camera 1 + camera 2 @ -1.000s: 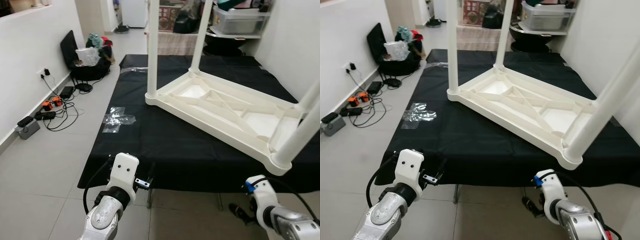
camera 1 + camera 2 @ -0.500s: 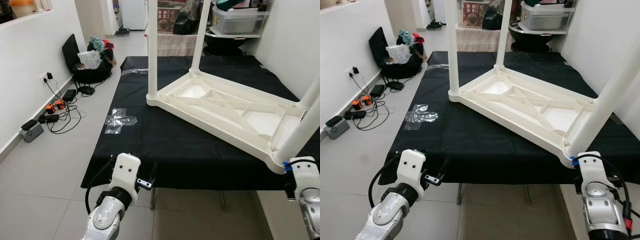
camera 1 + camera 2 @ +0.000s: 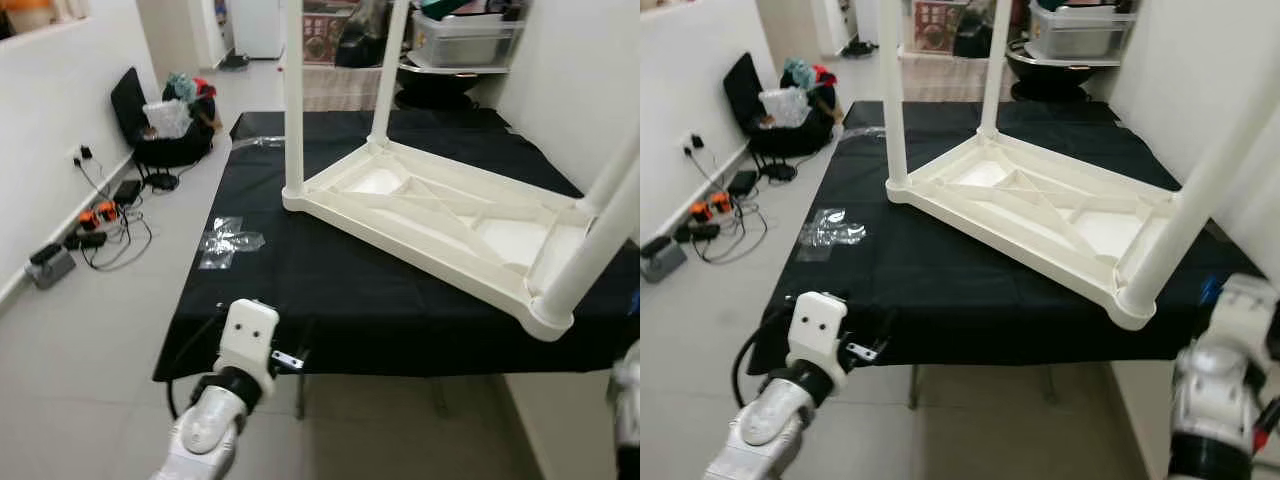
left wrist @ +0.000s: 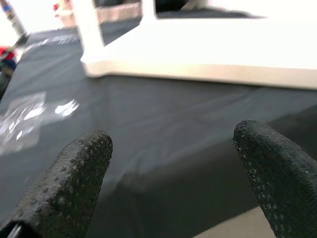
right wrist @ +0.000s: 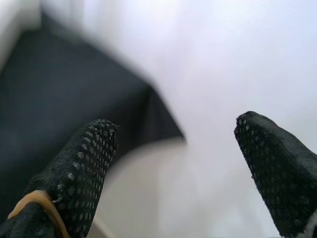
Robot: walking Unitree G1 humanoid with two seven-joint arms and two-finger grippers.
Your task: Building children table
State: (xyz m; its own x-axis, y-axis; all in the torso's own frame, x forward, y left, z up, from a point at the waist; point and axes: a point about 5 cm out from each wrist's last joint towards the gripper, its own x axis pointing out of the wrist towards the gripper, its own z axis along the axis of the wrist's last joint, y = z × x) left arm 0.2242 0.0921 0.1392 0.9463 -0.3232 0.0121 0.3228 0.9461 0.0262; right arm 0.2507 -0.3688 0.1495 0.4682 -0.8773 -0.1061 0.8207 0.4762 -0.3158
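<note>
A white children's table (image 3: 440, 215) lies upside down on a work table draped in black cloth (image 3: 330, 290). Its legs point up: two at the far end (image 3: 293, 100) (image 3: 388, 70) and a near one (image 3: 590, 240) at the right corner. My left arm (image 3: 235, 370) is low, before the cloth's front edge; in its wrist view the left gripper (image 4: 171, 168) is open, looking across the cloth at the tabletop's rim. My right arm (image 3: 1225, 380) is blurred beside the table's near right corner. The right gripper (image 5: 173, 158) is open, with a black cloth corner and white surface beyond.
Crumpled clear plastic lies on the black cloth on the left part of the work table. Cables and power adapters (image 3: 85, 215) run along the left wall. A black bag with clothes (image 3: 165, 115) stands further back. Shelves with a storage bin (image 3: 465, 25) are behind; a white wall is close on the right.
My right arm has swung out from below the cloth's front edge to the right, up beside the table's near corner. The left arm has stayed put. The camera shifted slightly.
</note>
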